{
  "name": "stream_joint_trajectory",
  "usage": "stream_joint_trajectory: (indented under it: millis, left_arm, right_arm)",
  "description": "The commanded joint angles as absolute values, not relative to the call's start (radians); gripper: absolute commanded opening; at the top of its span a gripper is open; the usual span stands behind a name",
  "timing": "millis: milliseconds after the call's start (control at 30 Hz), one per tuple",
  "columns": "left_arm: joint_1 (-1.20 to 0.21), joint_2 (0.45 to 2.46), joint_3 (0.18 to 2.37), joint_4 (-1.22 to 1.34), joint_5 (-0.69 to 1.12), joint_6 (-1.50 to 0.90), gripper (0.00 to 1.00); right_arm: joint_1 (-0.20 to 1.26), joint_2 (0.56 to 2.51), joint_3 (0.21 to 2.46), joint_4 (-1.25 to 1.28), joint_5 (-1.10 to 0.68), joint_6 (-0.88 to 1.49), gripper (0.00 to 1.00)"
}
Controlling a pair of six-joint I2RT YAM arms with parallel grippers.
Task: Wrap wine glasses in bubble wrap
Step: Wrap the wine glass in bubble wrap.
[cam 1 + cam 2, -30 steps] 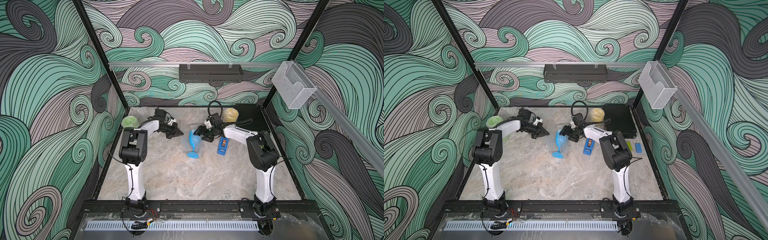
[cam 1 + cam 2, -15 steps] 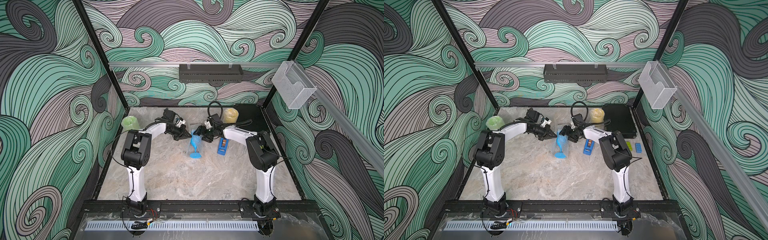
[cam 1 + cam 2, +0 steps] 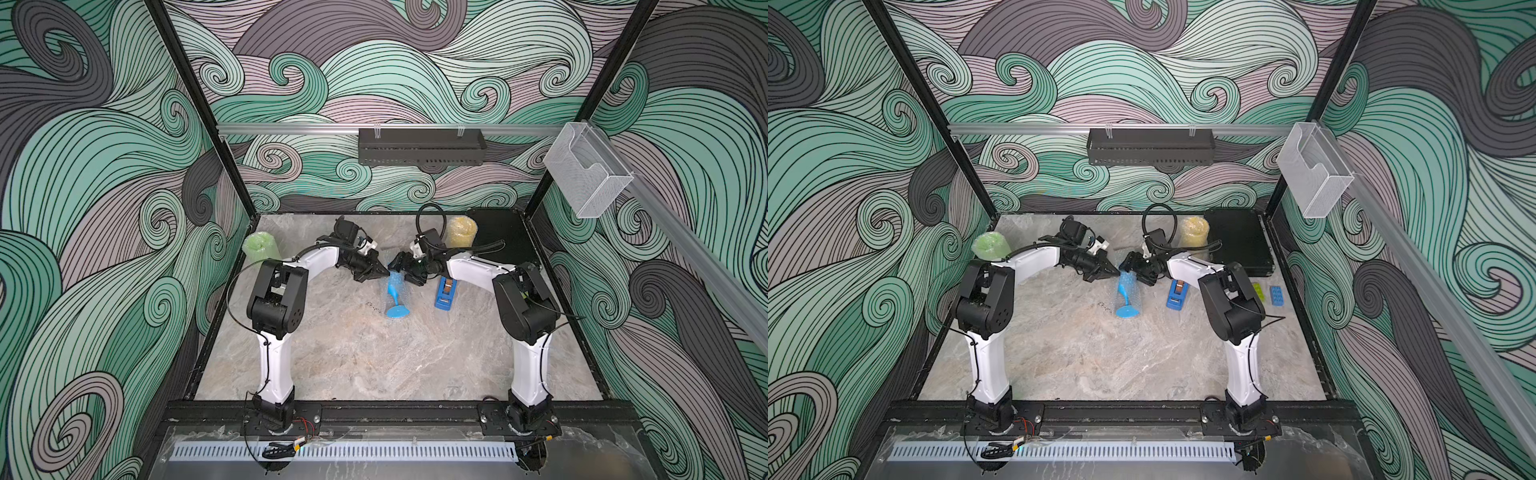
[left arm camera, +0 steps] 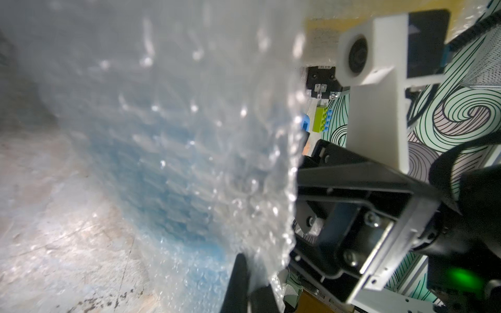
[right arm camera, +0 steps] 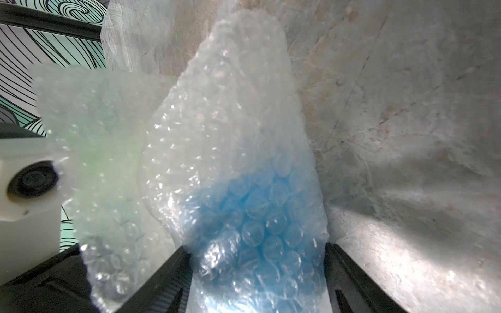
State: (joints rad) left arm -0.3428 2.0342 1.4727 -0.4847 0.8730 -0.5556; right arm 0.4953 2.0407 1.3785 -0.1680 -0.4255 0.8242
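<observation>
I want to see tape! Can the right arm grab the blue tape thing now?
Not yet, probably: the right gripper is clamped around the wrapped blue goblet. The tape dispenser lies close beside it, nothing blocking.

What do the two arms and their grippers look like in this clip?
The left arm and right arm match: white links between boxy black joint housings, with thin black cables looping alongside. The left gripper and right gripper are black with tapered fingers, each beside a white blocky camera mount.
</observation>
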Motion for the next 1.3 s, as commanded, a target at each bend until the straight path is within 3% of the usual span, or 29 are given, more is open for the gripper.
stream_joint_trajectory:
  millis: [0, 233, 1267]
  left_arm:
    - [-0.378, 2.057, 1.52, -0.468, 0.962, -0.572, 0.08]
    - [-0.391, 2.101, 1.552, -0.488, 0.949, -0.559, 0.14]
    - [-0.394, 2.152, 1.585, -0.589, 0.853, -0.471, 0.19]
  right_arm:
    - [0.503, 2.048, 1.343, -0.233, -0.379, 0.836, 0.77]
    - [0.505, 2.044, 1.338, -0.232, -0.388, 0.838, 0.77]
    - [0.488, 1.96, 1.445, -0.33, -0.515, 0.66, 0.88]
